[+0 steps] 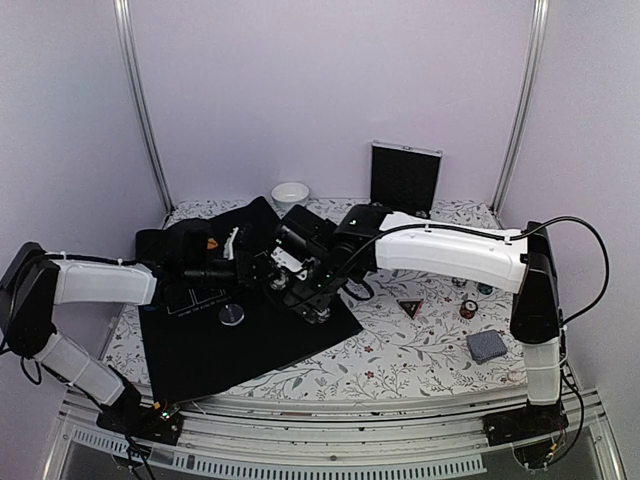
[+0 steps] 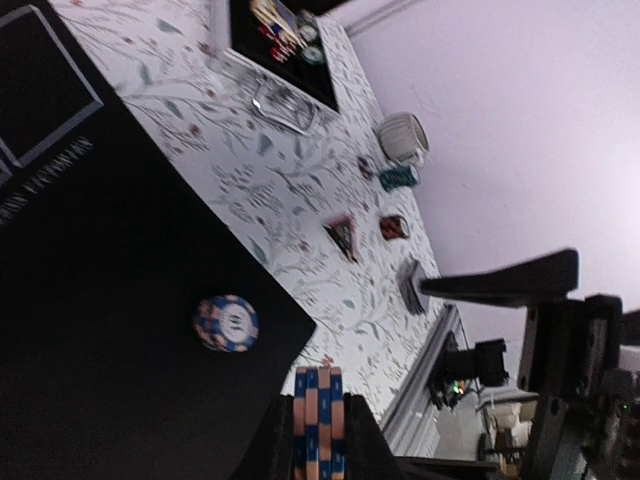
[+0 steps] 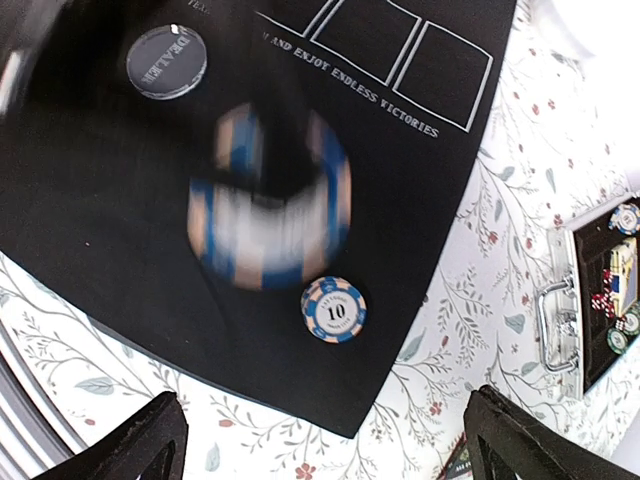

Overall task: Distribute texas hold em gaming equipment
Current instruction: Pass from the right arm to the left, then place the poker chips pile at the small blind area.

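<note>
Left wrist view: left fingers (image 2: 362, 455) clamp a chip stack (image 2: 318, 420), round discs with blue-peach striped edges; right fingers (image 3: 150, 440) stand wide apart over the matte black mat (image 3: 120, 200).

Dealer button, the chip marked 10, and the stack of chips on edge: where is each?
Dealer button (image 3: 167, 62): right wrist view, middle of its top face.
Chip marked 10 (image 3: 334, 309): right wrist view, on its printed number.
Stack of chips (image 2: 320, 420): left wrist view, on the striped rims.
</note>
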